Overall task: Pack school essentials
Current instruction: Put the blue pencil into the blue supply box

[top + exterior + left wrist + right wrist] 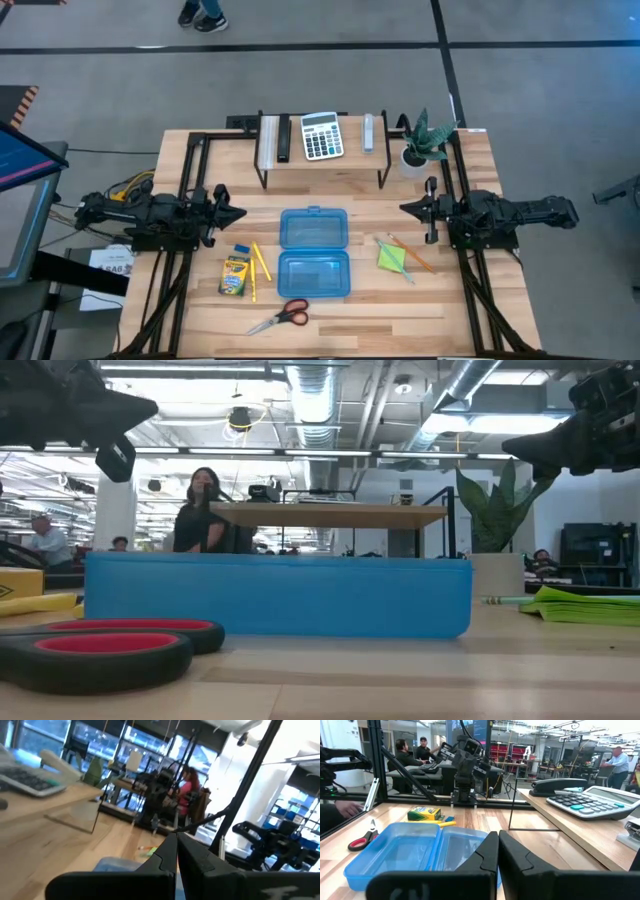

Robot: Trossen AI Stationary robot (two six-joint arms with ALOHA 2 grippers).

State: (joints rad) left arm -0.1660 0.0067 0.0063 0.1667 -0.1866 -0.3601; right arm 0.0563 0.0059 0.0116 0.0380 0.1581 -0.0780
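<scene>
Jaws closed: left gripper, right gripper.

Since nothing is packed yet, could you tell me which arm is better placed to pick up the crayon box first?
Probably the left: the crayon box lies just below the left gripper, left of the blue case.

From my low view the red-handled black scissors are cut off at the frame edge, and the open blue plastic case hides everything lying behind it on the table.
</scene>
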